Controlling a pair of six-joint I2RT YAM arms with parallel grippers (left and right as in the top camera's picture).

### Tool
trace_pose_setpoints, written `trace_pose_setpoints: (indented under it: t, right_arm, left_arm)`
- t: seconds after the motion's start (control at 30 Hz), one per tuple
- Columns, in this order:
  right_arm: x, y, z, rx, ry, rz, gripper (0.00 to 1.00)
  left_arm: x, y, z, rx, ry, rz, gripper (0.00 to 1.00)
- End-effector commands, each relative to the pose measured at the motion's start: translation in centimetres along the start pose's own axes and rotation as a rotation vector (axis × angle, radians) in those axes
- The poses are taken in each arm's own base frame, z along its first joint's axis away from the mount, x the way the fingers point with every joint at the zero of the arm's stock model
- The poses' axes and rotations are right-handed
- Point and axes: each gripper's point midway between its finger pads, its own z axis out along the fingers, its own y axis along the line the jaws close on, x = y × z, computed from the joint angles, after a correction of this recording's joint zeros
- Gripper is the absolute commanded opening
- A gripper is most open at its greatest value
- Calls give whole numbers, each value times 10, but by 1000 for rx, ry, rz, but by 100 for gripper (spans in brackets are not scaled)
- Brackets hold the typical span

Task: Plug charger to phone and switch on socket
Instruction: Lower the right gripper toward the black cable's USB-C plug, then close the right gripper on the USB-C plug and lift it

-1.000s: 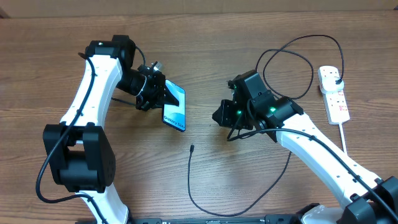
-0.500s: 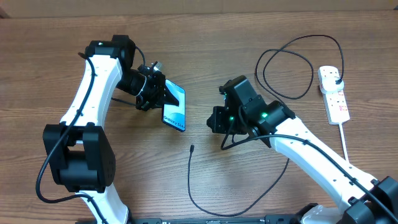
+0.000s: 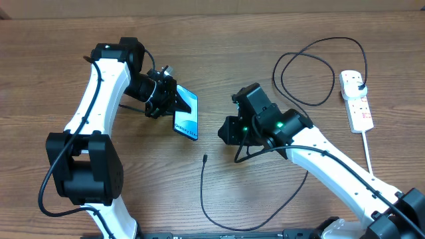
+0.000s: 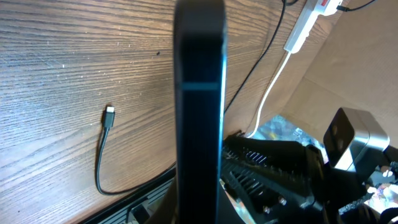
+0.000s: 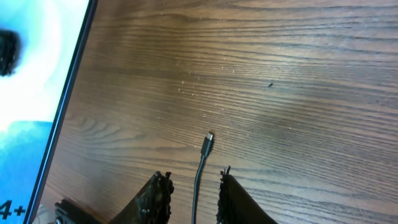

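Gripping the slim blue-screened phone [image 3: 186, 114] in our left claw [image 3: 166, 99], we are hovering our spread right claw [image 5: 191, 175] over the thin black charger tip [image 5: 208, 143]. Plugging in and switching the white socket strip [image 3: 356, 99] are both awaiting us.

The overhead camera looks down on the whole worktop [image 3: 219, 40]. Both wrist views are close and oblique, and they share the charger tip [image 5: 208, 143].

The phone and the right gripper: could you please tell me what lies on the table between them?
Only bare table, as the overhead view shows between phone and right gripper; the charger tip lies off that line.
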Motion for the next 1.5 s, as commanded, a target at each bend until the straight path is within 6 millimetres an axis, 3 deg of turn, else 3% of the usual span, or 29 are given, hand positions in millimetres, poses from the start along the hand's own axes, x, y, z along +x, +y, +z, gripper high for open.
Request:
trace_pose_setpoints:
  t: [0.0, 0.33, 0.53, 0.77, 1.47]
  right_arm:
    - [4, 5, 3, 4, 5, -22, 29]
    - [16, 16, 6, -6, 25, -54, 30]
    - [20, 20, 8, -6, 32, -49, 46]
    - [25, 18, 13, 38, 12, -46, 56]
    - [36, 0, 55, 128, 74, -28, 64]
  left_arm:
    - [3, -15, -7, 46, -11, 52, 4]
    - [3, -15, -7, 46, -10, 51, 4]
    - [4, -15, -7, 46, -10, 51, 4]
    - [4, -15, -7, 46, -10, 51, 4]
    - [4, -15, -6, 46, -9, 51, 4]
